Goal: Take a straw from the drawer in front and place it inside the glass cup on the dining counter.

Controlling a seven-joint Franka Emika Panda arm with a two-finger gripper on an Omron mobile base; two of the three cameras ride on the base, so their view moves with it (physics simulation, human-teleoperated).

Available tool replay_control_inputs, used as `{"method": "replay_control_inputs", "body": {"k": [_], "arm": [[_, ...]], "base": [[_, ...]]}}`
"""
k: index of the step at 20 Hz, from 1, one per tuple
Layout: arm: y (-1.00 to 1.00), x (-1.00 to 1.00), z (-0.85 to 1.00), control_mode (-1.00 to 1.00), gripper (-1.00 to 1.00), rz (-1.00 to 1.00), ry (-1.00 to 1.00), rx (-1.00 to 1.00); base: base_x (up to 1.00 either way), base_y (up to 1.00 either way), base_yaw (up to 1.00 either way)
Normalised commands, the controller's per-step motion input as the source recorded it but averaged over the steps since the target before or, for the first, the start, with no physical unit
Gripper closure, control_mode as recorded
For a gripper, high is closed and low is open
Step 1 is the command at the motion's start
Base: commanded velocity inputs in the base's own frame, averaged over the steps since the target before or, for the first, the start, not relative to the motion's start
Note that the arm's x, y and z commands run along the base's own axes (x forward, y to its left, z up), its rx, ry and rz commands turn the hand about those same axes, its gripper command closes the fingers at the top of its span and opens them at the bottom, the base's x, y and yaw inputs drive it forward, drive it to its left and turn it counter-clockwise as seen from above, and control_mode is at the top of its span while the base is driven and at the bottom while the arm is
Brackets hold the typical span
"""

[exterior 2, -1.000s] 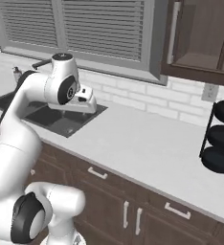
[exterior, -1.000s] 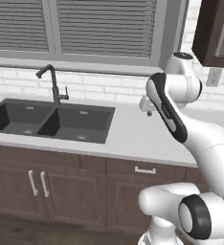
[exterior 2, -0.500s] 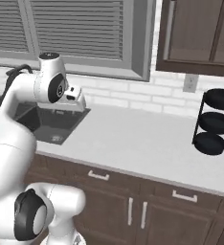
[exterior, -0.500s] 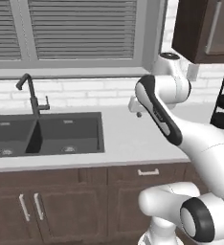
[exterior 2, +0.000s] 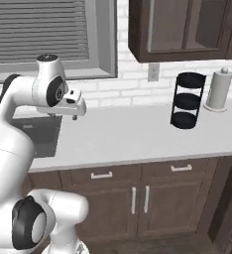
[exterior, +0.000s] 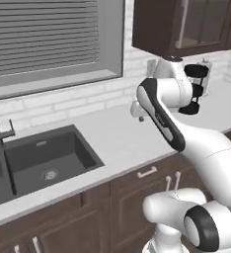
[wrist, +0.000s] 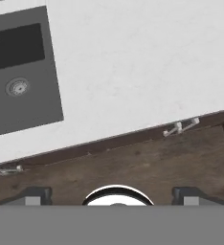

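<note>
I had the arm raised over a smooth white kitchen counter [exterior 2: 138, 134] with a faint marbled texture. The gripper [wrist: 112, 198] hung above the front edge of this counter, and its two small dark finger tips stood wide apart with nothing between them. In the left base view the gripper [exterior: 138, 112] was a short white block pointing down, and in the right base view [exterior 2: 68, 106] it was the same, just to the right of the sink.

The sink [exterior: 43, 158] was a dark matte grey rectangular basin set into the counter, with a round metal drain [wrist: 17, 87] at its bottom. A thin dark faucet [exterior: 1, 143] stood at its back edge. Under the counter I saw dark brown wooden cabinet fronts with a fine grain, and shallow drawers [exterior 2: 187, 168] with small silver bar handles [exterior 2: 181, 168], all shut. I could not tell which one was the drawer of the task, and the straw and the glass cup were not visible to me.

On the right part of the counter stood a black round rack [exterior 2: 186, 100] with three tiers, and just beside it a white paper towel roll [exterior 2: 218, 89] on an upright holder. Behind them was a wall of white glossy brick tiles, and above it a dark wooden cupboard [exterior 2: 182, 27]. A window with grey horizontal blinds [exterior: 43, 34] was over the sink.
</note>
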Motion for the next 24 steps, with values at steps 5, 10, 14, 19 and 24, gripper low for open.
{"method": "replay_control_inputs", "body": {"k": [5,10,14,19,24], "arm": [[0.0,0.0,0.0,1.0,-1.0,0.0,0.0,0.0],[0.0,0.0,0.0,1.0,-1.0,0.0,0.0,0.0],[0.0,0.0,0.0,1.0,-1.0,0.0,0.0,0.0],[0.0,0.0,0.0,1.0,-1.0,0.0,0.0,0.0],[0.0,0.0,0.0,1.0,-1.0,0.0,0.0,0.0]], "base": [[0.0,0.63,-0.71],[0.0,0.87,-0.61],[0.0,0.96,-0.51],[0.04,0.63,-0.44],[0.09,0.2,-0.43]]}}
